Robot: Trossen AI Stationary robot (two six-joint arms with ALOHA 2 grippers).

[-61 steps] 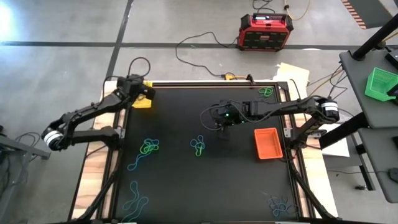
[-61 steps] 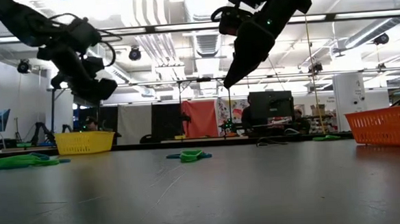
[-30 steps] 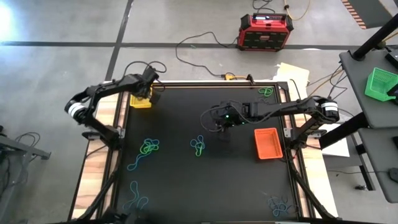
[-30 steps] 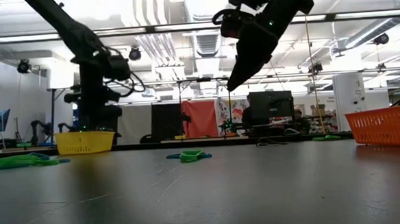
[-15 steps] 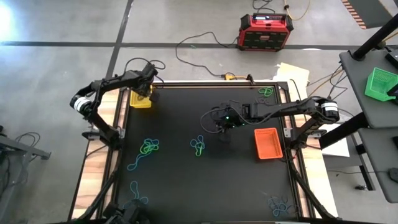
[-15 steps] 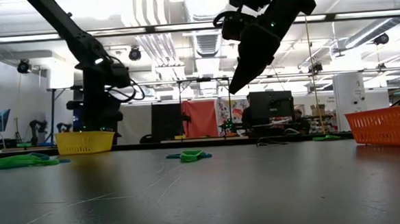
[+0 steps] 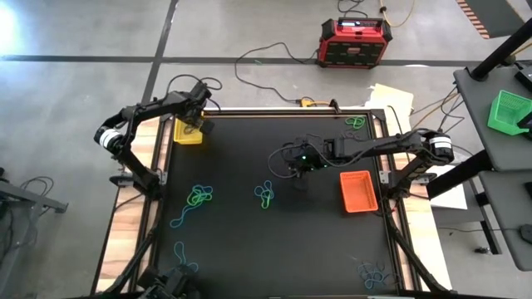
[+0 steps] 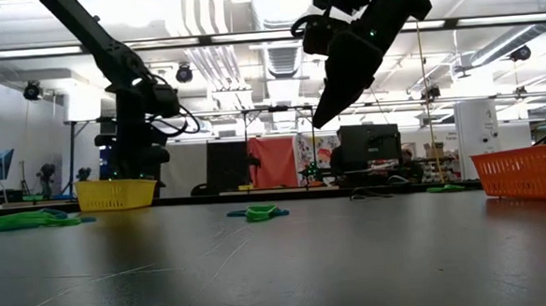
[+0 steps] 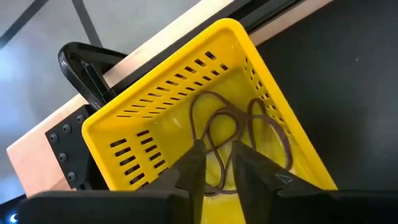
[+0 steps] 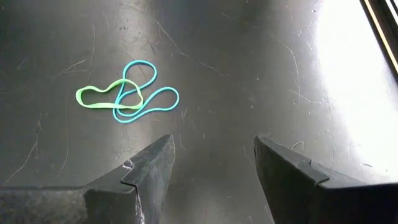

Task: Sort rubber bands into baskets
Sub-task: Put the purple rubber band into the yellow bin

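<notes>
The dark purple rubber bands (image 9: 233,146) lay inside the yellow basket (image 7: 189,133) at the desk's (image 7: 274,249) far left corner, right under the left pincer (image 9: 216,163), whose fingers had just parted a little after being clenched; I judged that drop done. The right pincer (image 10: 211,165) hung released above a teal and green tangle (image 10: 127,95) mid-desk. I counted two baskets on the desk, yellow and orange (image 7: 358,191), a third, green one (image 7: 509,111), on a side stand, and about six loose clusters left.
</notes>
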